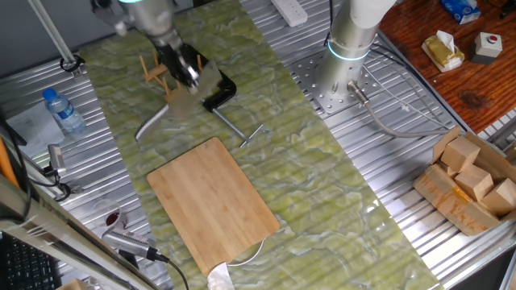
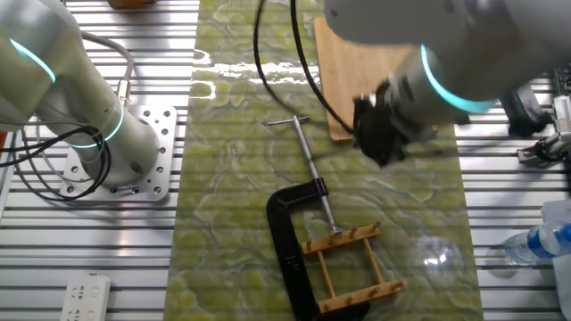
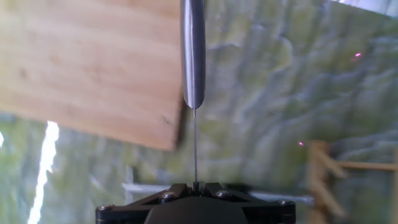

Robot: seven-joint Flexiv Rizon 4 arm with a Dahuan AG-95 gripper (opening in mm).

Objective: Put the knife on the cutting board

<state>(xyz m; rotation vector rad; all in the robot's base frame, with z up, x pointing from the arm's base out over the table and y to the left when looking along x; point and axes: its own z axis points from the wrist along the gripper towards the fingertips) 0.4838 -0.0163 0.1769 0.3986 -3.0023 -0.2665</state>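
Note:
My gripper (image 1: 182, 71) is shut on the knife (image 1: 184, 103) and holds it above the green mat, back left of the cutting board (image 1: 214, 201). The grey blade hangs below the fingers and the silver handle (image 1: 149, 126) slopes down to the left. In the hand view the knife is edge-on: a thin blade line (image 3: 194, 149) rises from the closed gripper (image 3: 196, 185) to the handle (image 3: 193, 50), which lies over the board's edge (image 3: 87, 68). In the other fixed view the blurred gripper (image 2: 379, 134) hovers beside the board (image 2: 357, 62); the knife is hidden there.
A black C-clamp (image 1: 219, 95) (image 2: 290, 241) with a steel screw rod (image 2: 308, 156) lies by a small wooden peg rack (image 1: 153, 68) (image 2: 348, 263). A water bottle (image 1: 63, 110) stands at the left. The arm's base (image 1: 351, 40) and cardboard boxes (image 1: 468, 177) are at the right.

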